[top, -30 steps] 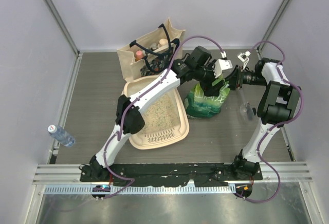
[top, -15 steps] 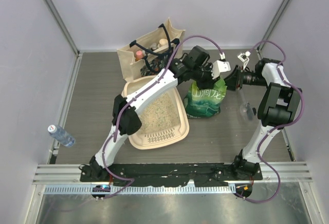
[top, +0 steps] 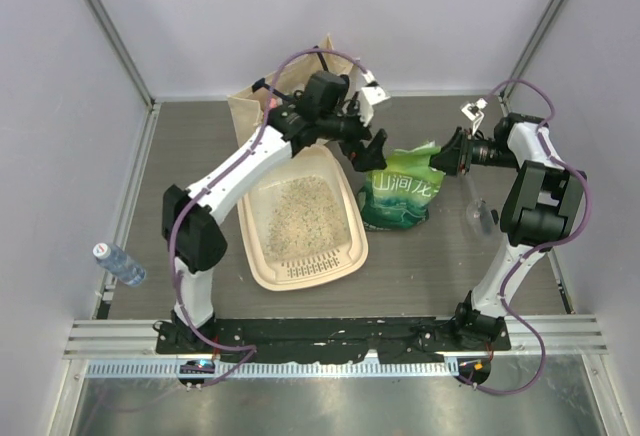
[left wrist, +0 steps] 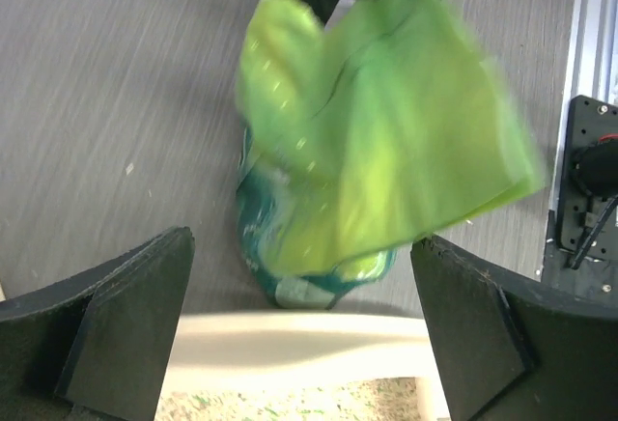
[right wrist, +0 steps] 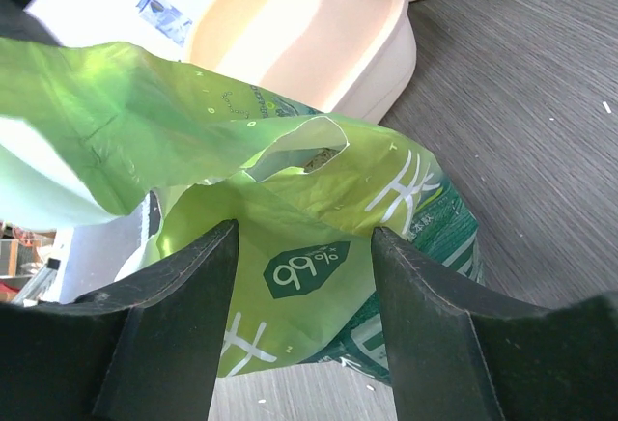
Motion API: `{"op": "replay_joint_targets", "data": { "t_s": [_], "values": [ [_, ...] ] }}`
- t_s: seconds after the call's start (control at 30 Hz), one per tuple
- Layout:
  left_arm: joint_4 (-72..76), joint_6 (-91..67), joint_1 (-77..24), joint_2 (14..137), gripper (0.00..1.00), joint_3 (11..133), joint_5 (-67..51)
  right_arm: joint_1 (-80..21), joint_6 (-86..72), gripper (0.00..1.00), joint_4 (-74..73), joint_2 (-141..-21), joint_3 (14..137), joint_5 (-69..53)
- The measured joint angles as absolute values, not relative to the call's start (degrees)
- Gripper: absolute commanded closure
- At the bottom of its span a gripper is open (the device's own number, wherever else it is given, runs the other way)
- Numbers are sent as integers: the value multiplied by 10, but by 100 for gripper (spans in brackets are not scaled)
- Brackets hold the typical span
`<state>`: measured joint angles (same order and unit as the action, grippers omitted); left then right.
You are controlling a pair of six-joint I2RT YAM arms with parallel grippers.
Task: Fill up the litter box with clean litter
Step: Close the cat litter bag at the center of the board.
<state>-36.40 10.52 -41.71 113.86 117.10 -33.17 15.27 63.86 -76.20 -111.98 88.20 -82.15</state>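
Observation:
The cream litter box lies left of centre with clean litter spread over its floor. A green bag with white characters stands upright just right of it. My left gripper is open and empty above the box's far right corner, beside the bag's top. Its wrist view shows the bag, the box rim and litter below the open gripper. My right gripper is open at the bag's upper right; its wrist view shows the bag ahead of the open gripper and the box behind.
A beige tote bag with dark handles stands behind the box. A water bottle stands at the left edge. A small clear object lies right of the green bag. Metal rails run along the near edge.
My left gripper has let go of the green bag's top and swung left and back toward the litter box. The bag has settled upright. The right arm has hardly moved.

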Motion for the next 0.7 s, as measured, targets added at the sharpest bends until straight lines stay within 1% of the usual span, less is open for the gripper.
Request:
{"op": "replay_joint_targets", "data": {
  "t_s": [0.07, 0.2, 0.33, 0.4, 0.53, 0.6, 0.63, 0.7],
  "values": [
    [-310, 72, -396, 1107, 2, 1095, -349, 153, 634, 37, -762, -1120, 881, -827],
    [-221, 4, -381, 1108, 5, 1014, -376, 153, 623, 38, -763, -1120, 880, -833],
    [-157, -54, -396, 1138, 8, 998, -411, 153, 615, 39, -762, -1120, 873, -835],
    [-126, -76, -402, 1145, 0, 996, -422, 153, 613, 40, -762, -1122, 867, -837],
    [-71, -106, -410, 1146, 0, 990, -443, 154, 613, 41, -764, -1129, 856, -837],
    [-53, -113, -410, 1146, 8, 988, -445, 157, 613, 40, -764, -1134, 855, -837],
    [-46, -114, -411, 1146, 19, 987, -440, 158, 613, 40, -764, -1136, 855, -837],
    [-46, -108, -414, 1146, 27, 987, -427, 159, 613, 40, -764, -1139, 856, -837]
  ]
}}
